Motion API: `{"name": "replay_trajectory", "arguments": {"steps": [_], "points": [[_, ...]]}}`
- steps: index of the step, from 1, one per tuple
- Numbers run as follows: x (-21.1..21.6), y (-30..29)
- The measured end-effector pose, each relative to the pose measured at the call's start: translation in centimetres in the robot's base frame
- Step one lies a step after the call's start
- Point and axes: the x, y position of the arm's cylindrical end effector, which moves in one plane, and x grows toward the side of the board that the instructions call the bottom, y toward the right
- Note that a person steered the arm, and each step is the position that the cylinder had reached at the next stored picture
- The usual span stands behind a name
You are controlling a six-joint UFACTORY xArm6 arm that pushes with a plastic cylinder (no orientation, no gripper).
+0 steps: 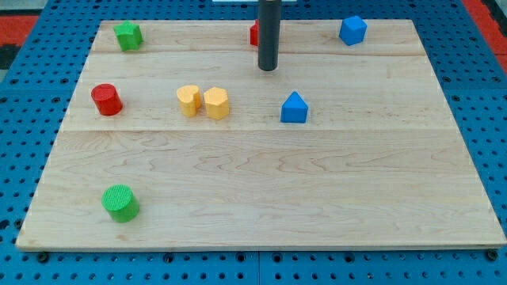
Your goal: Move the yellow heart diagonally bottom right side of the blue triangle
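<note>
Yellow heart not yet moved.
My tip (268, 68) (bare rod, holding nothing) hovers near the top edge; yellow heart (188, 100) sits left of blue triangle (294, 108).

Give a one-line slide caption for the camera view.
My tip hovers above-right of the yellow heart, with the blue triangle to its right.
</note>
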Motion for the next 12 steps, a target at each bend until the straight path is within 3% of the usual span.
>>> {"name": "replay_trajectory", "arguments": {"steps": [1,2,6,9,12], "points": [[0.0,-6.8],[3.5,-10.5],[13.0,-14.5],[17.9,-0.9],[18.6,1.4]]}}
